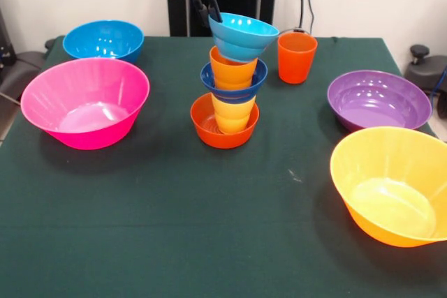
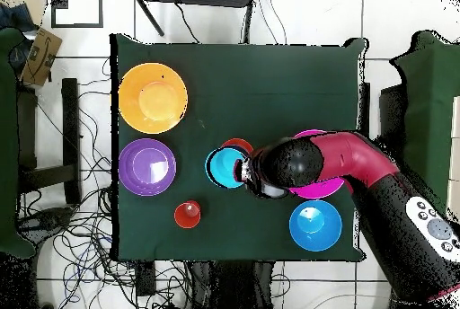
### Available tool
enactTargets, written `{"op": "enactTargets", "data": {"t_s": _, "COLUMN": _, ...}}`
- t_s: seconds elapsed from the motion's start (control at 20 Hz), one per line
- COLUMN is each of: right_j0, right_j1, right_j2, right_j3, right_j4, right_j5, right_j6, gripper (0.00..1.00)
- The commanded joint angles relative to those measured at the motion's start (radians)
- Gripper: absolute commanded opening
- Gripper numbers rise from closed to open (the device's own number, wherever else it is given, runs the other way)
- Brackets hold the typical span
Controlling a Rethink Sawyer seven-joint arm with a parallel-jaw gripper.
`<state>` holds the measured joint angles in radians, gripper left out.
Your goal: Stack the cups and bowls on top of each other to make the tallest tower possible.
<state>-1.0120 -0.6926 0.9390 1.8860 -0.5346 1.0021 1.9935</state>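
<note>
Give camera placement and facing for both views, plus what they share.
Front: across the table from the robot, facing it; red arm end and claw at the top edge, at the tilted cyan bowl.
Overhead: above, straight down; the arm enters from the right.
Shared: the tower, red-orange cup, four loose bowls.
</note>
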Motion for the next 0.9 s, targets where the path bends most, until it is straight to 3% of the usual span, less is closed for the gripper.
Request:
{"op": "enactTargets", "data": {"t_s": 0.05, "right_j0": 0.024, "right_j1": 0.018, "right_j2": -0.015, "right_j3": 0.051, "right_j4": -0.060, "right_j5": 0.039, "right_j6": -0.215, "gripper": 0.00}}
{"op": "enactTargets", "data": {"t_s": 0.9, "right_j0": 0.021, "right_j1": 0.005, "right_j2": -0.057, "right_j3": 0.044, "right_j4": -0.081, "right_j5": 0.079, "right_j6": -0.204, "gripper": 0.00}}
